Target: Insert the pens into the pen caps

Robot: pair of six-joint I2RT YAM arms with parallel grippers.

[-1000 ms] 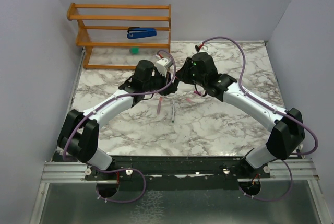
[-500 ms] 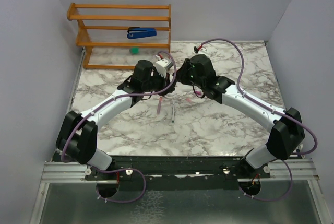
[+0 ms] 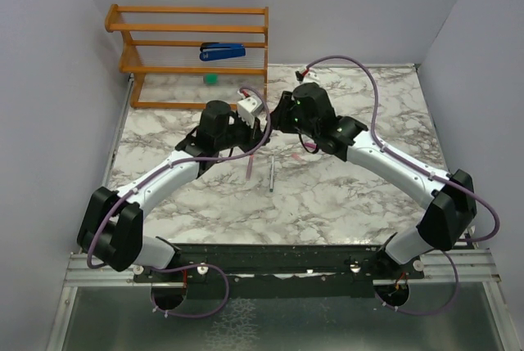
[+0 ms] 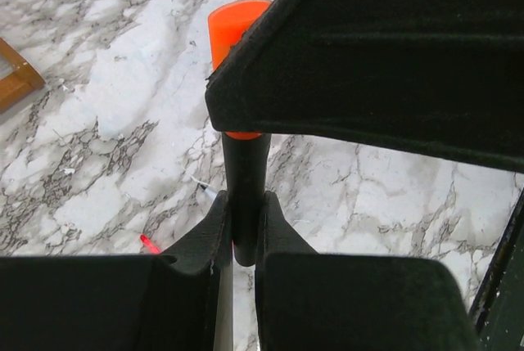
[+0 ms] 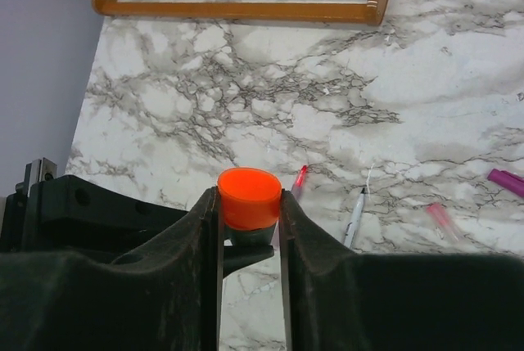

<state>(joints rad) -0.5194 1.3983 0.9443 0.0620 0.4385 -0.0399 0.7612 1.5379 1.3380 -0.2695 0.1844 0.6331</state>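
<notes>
Top view: both arms meet over the marble table (image 3: 344, 195), toward its far edge; thin pink stick pen (image 3: 248, 168) and thin grey pen (image 3: 271, 176) lie near mid-table. Wooden rack (image 3: 187, 30) at far-left corner holds a blue stapler-like object (image 3: 222, 51).
Left wrist view: left end effector (image 4: 243, 232) clamped on short black marker body (image 4: 244, 195), its far end meeting the chunky orange cap (image 4: 233, 28).
Right wrist view: right end effector (image 5: 250, 208) clamped on that cap; slim purple cap (image 5: 508, 179) and slim pink cap (image 5: 440, 216) lie loose.
Advice: keep marker and cap coaxial, press straight until seated.
</notes>
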